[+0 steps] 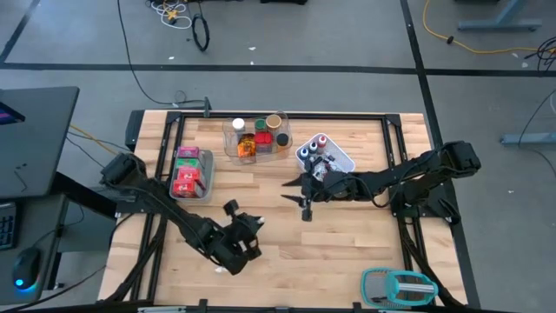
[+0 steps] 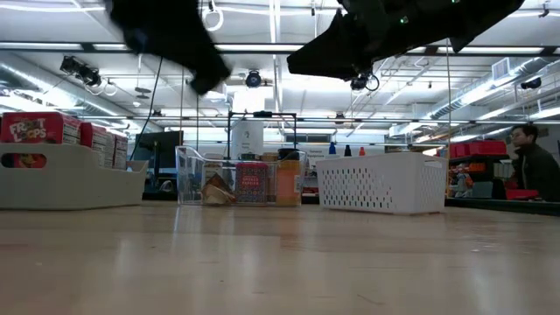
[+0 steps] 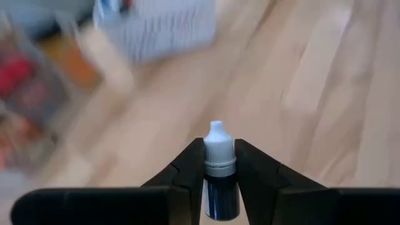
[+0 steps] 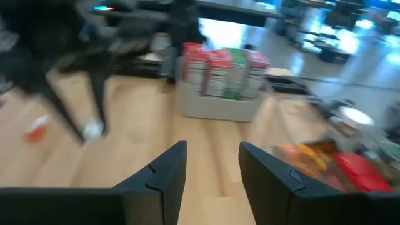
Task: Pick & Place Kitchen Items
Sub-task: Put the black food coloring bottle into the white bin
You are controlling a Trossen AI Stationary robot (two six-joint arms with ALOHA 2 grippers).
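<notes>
Teal-and-grey gadget (image 1: 398,287) at 5 o'clock on the worktop (image 1: 339,239), at the near edge.

Left pincer (image 1: 233,209) just left of worktop centre, about 7 o'clock from the middle, raised off the wood. Clamped on a small vial (image 3: 219,169): white cap, dark blue body, upright between the two dark fingers (image 3: 184,181), cap poking out past the tips. Held off the worktop in the low view, where the left arm (image 2: 175,39) shows only as a dark blur at the top.

Right pincer (image 1: 300,193) near worktop centre, at roughly 1 to 2 o'clock from the left one and apart from it. Fingers (image 4: 164,172) parted with bare wood showing in the gap, nothing between them.

Farther back, at 10 o'clock: grey bin (image 1: 207,178) with red, pink and green boxes (image 1: 184,174) standing in a row inside. Same boxes (image 4: 222,69) seen from the right wrist.

At 12 o'clock: clear tray (image 1: 233,149) holding short jars (image 1: 261,132) with white, black and red lids plus an orange packet (image 1: 247,148).

At 1 o'clock, just right of the tray: white mesh basket (image 1: 343,158) with small bottles (image 1: 311,152) inside; right arm partly over it.

Beyond the worktop in the low view: a person (image 2: 534,171) at far right, shelves, ceiling lights.
</notes>
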